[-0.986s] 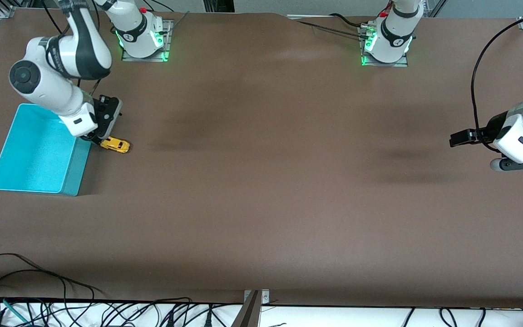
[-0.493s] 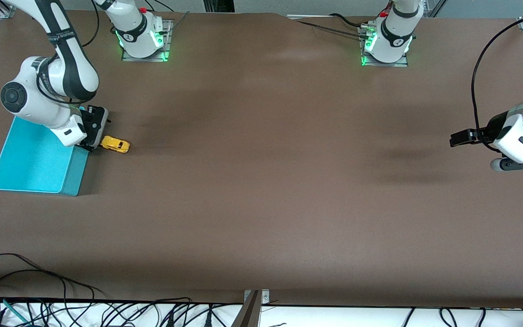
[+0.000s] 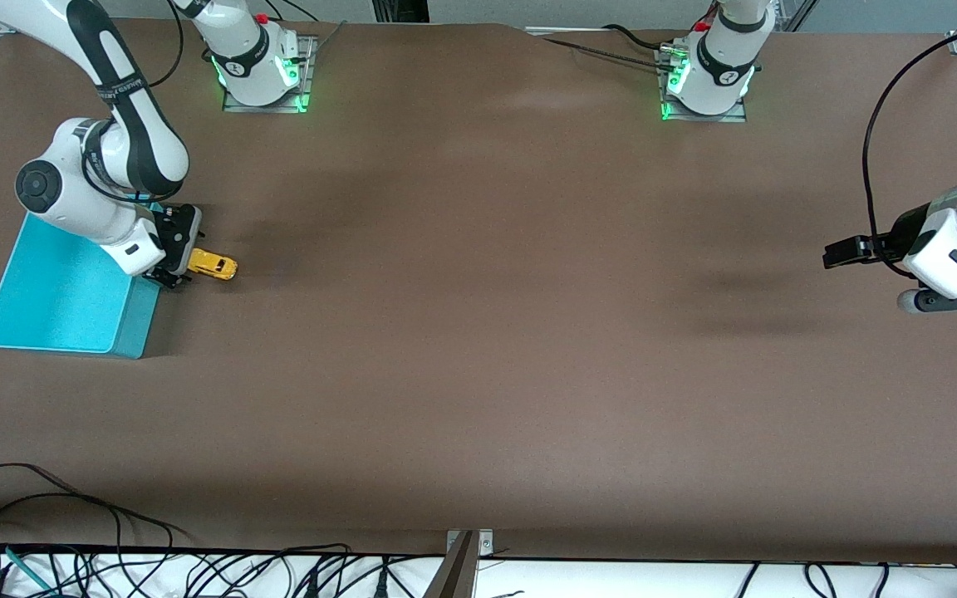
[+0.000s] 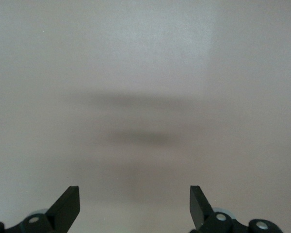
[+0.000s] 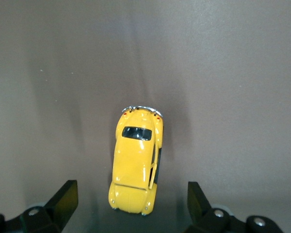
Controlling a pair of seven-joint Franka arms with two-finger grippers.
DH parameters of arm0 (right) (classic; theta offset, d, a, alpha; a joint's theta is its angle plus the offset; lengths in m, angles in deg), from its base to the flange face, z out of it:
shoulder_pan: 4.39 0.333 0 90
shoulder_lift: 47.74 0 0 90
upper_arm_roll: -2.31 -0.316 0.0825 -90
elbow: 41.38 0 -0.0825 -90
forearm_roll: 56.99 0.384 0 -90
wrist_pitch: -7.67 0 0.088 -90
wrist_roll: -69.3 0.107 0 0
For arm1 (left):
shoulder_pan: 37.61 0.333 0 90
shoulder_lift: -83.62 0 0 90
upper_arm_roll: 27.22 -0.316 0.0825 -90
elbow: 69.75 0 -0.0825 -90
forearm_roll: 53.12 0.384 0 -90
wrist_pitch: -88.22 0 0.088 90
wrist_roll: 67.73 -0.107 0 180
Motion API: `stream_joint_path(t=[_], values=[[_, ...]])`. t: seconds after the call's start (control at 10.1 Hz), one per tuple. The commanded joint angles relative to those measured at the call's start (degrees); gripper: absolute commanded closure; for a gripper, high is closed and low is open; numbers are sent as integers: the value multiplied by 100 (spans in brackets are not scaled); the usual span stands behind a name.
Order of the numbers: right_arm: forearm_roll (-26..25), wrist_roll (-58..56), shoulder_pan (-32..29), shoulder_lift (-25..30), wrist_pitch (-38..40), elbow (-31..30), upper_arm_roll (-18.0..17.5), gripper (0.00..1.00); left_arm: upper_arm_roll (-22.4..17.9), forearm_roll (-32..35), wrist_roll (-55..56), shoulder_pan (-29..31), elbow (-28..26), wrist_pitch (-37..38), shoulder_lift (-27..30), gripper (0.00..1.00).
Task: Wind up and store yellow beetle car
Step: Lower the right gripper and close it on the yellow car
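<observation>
Front view: the small yellow beetle-shaped toy car [image 3: 213,265] stands on the brown surface [image 3: 478,332] beside the turquoise plastic bin [image 3: 63,291], long axis along the surface's length. The right claw [image 3: 174,270] is at its bin-side end; the left claw [image 3: 840,253] waits, spread wide.
Right wrist view: claw fingers [image 5: 63,199] wide, straddling the car [image 5: 136,165]; its chrome-bumper end points away from the claw.

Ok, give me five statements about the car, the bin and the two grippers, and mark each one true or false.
1. The yellow beetle car stands on the table, not in the turquoise bin. True.
2. The right gripper is shut on the car. False: its fingers are open, with the car lying between them in the right wrist view.
3. The car sits beside the bin, toward the right arm's end. True.
4. The left gripper hovers over the bin. False: it waits, open, at the left arm's end, over bare table.
5. The car lies on its roof. False: roof up.
</observation>
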Motion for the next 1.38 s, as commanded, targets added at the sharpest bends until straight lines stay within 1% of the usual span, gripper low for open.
stream_joint_path(t=[0.0,0.49,0.79,0.89,0.99,1.18,1.28], values=[[70,-167,-62,-14,-192,-90,-44,0,-17,-138,-143,35,-41,68,91,0],[79,-159,-54,-383,-780,-99,-96,0,-17,-146,-152,43,-41,68,100,0],[70,-167,-54,-401,-790,-99,-96,0,-17,-146,-152,52,-41,68,91,0],[70,-176,-54,-392,-790,-99,-96,6,-17,-146,-152,52,-41,68,100,0],[70,-176,-54,-392,-790,-99,-96,20,-17,-146,-152,52,-41,68,100,0],[70,-203,-54,-383,-790,-90,-96,52,-17,-146,-152,52,-41,103,100,0],[62,-237,-54,-383,-782,-90,-96,66,-17,-146,-152,52,-41,103,100,0]])
